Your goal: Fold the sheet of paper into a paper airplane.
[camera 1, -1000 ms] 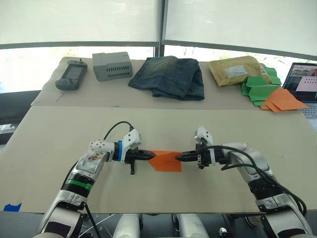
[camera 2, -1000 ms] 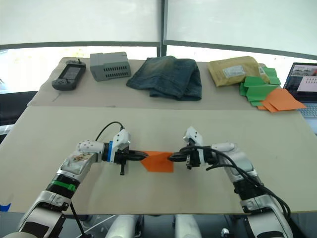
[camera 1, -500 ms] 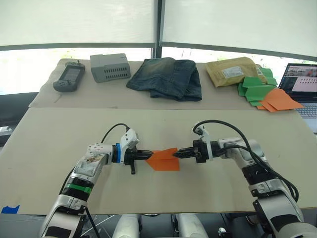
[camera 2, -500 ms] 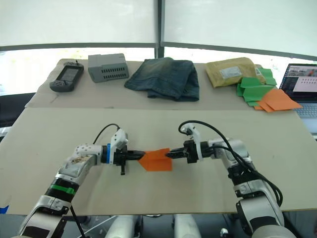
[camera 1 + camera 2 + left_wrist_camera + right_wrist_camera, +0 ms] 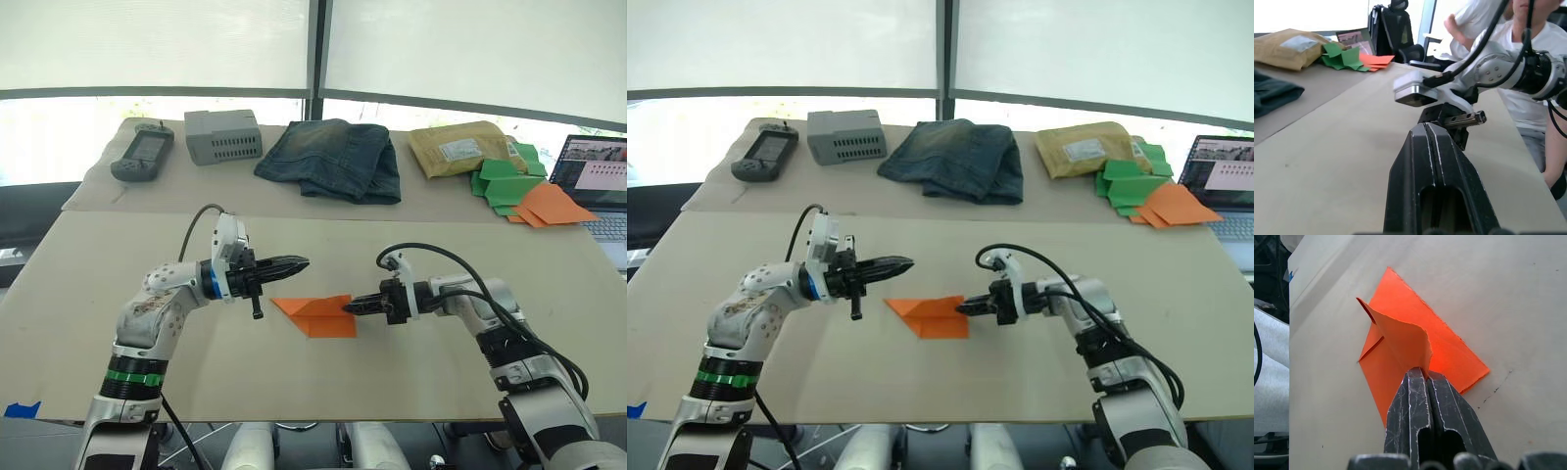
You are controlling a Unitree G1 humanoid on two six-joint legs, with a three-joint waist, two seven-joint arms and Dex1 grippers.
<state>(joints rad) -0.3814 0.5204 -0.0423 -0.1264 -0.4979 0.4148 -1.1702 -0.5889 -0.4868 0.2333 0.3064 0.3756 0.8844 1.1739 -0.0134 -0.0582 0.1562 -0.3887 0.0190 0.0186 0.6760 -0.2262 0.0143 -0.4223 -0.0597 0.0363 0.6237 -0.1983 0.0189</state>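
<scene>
Right gripper point(image 5: 349, 307): in the lower middle of the frame, low over the tabletop point(image 5: 411, 377); its jaws are pressed together on a raised flap at the right end of the orange paper.
Paper point(image 5: 315, 315): it lies just left of this gripper, near the centre of the frame, already folded to a pointed wedge with layered flaps, its point toward the left.
How it handles: I judge it very light and thin, easy to bend and to tear, and able to slide on the smooth tabletop if only one side is pulled. A crease will stay once it is pressed.
Where to hold: best at an edge or a flap tip, with the flat body pinned down.
Left gripper point(image 5: 302, 262): up and left of the paper, raised off it; jaws together, holding nothing.
Far edge: jeans point(image 5: 333, 157), a brown envelope point(image 5: 458, 149) and a pile of green and orange paper point(image 5: 524, 186) in the upper right.
</scene>
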